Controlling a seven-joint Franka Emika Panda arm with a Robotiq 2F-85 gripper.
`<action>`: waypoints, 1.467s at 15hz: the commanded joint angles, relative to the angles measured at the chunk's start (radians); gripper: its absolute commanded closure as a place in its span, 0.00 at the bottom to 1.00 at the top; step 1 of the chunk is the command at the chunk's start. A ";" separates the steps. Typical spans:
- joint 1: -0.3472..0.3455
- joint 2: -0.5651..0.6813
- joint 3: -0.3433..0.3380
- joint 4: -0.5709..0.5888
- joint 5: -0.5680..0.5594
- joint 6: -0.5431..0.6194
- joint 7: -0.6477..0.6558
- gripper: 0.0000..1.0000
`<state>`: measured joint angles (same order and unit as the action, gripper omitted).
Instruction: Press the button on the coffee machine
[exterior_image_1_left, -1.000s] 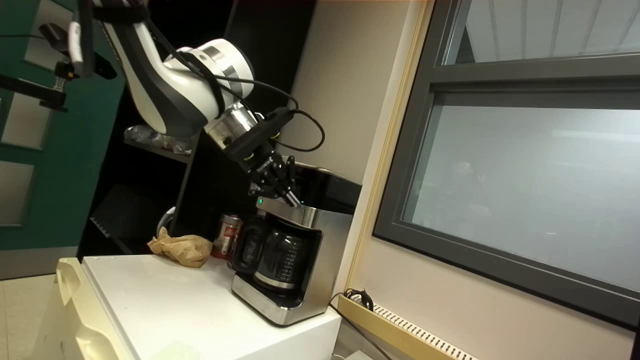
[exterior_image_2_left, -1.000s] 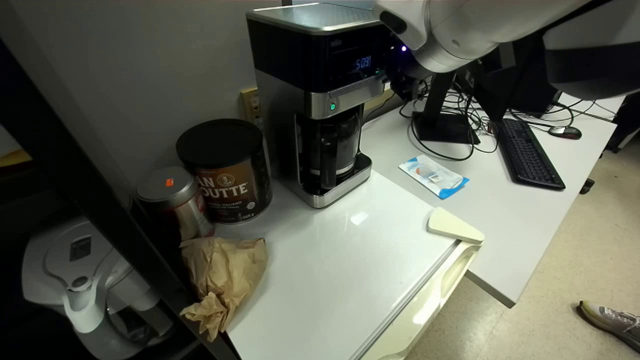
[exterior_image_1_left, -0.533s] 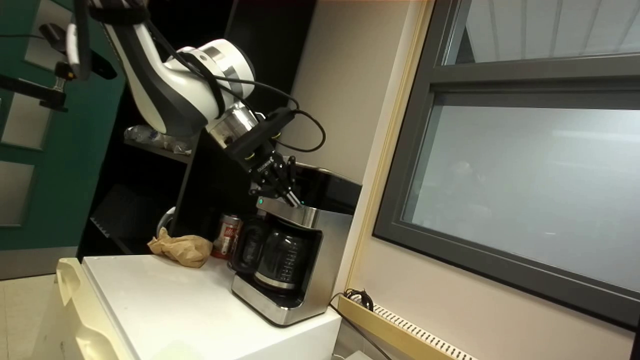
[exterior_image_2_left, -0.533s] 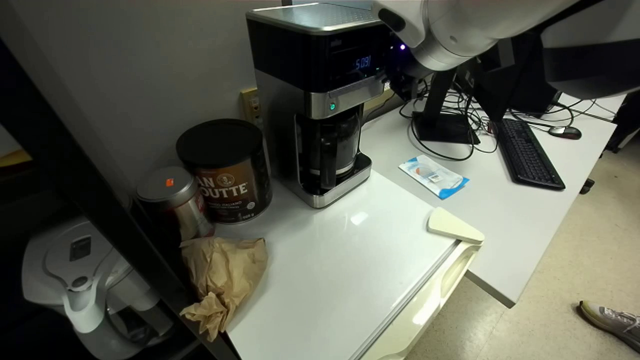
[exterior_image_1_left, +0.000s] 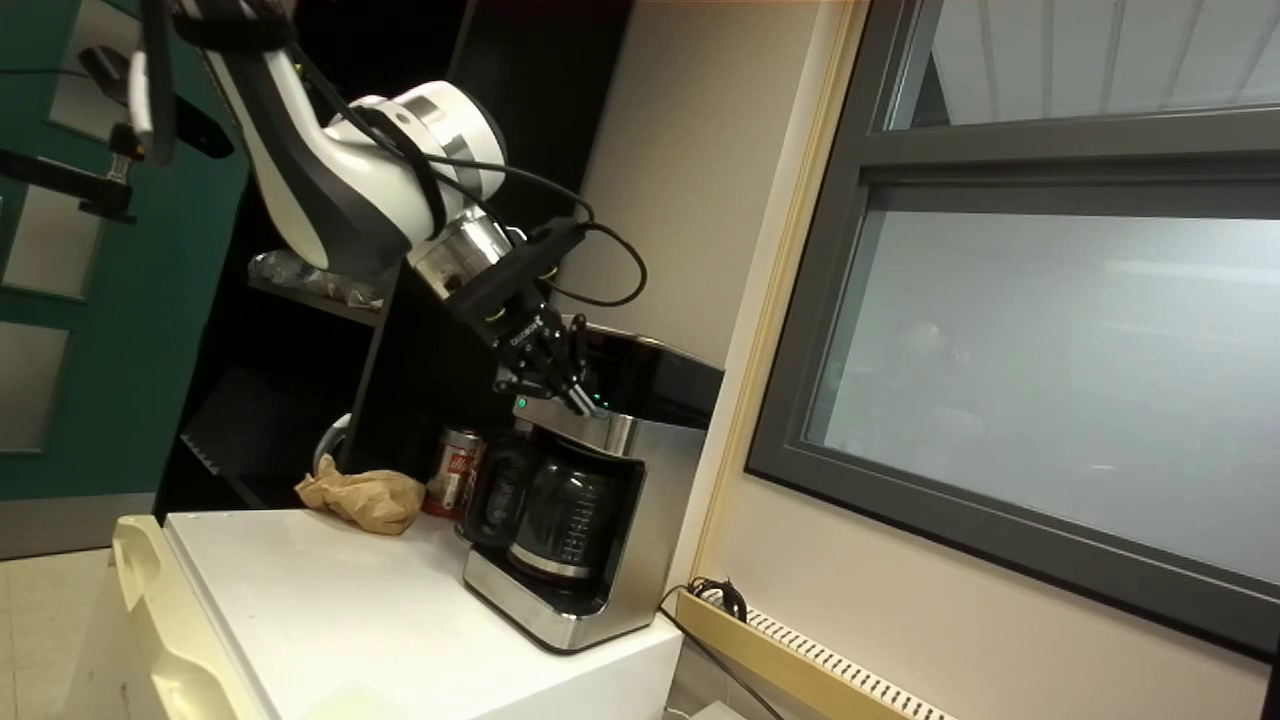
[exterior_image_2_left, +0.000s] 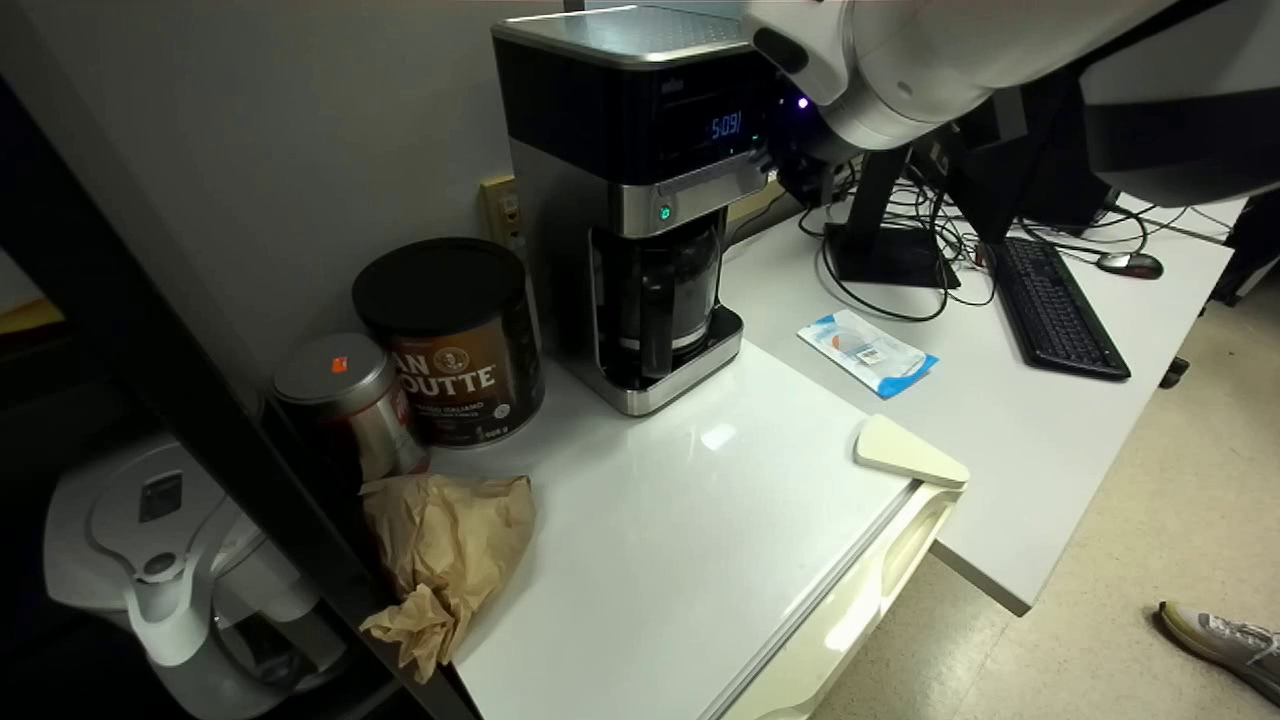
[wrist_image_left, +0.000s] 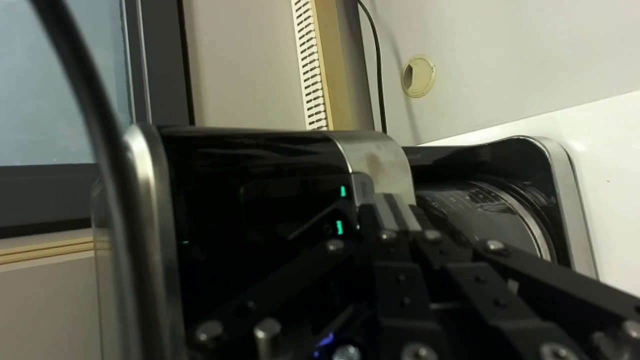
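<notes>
The coffee machine (exterior_image_1_left: 660, 480) is boxy, with black and silvery parts, and has a dark glass carafe (exterior_image_1_left: 575, 510) seated inside. In an exterior view a green-lit button (exterior_image_2_left: 665, 213) glows on its silvery front band, below a lit clock display (exterior_image_2_left: 726, 125). My gripper (exterior_image_1_left: 583, 400) slants down to that band, towards the end away from the green-lit button. In the wrist view the gripper (wrist_image_left: 396, 212) is shut with its pads together and nothing held. Two green lights on the black panel glow beside the fingertips. Whether the tips touch the band, I cannot tell.
A large coffee can (exterior_image_2_left: 450, 360), a smaller can (exterior_image_2_left: 345, 400) and a crumpled paper bag (exterior_image_2_left: 450, 560) stand beside the machine on the white cabinet top (exterior_image_2_left: 640, 540). A packet (exterior_image_2_left: 868, 350) and a keyboard (exterior_image_2_left: 1055, 300) lie on the adjoining desk.
Over the last half second my shut gripper has drawn back slightly from the panel and dipped a little. More green light shows beside its tips. The coffee machine has not moved.
</notes>
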<state>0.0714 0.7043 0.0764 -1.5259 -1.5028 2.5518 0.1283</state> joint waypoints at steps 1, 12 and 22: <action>0.023 -0.042 -0.029 -0.061 -0.063 0.053 0.017 0.98; 0.019 -0.169 -0.020 -0.262 -0.350 0.067 0.156 1.00; 0.014 -0.313 -0.010 -0.476 -0.589 0.045 0.340 1.00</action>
<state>0.0829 0.4639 0.0666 -1.9104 -2.0214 2.6101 0.3981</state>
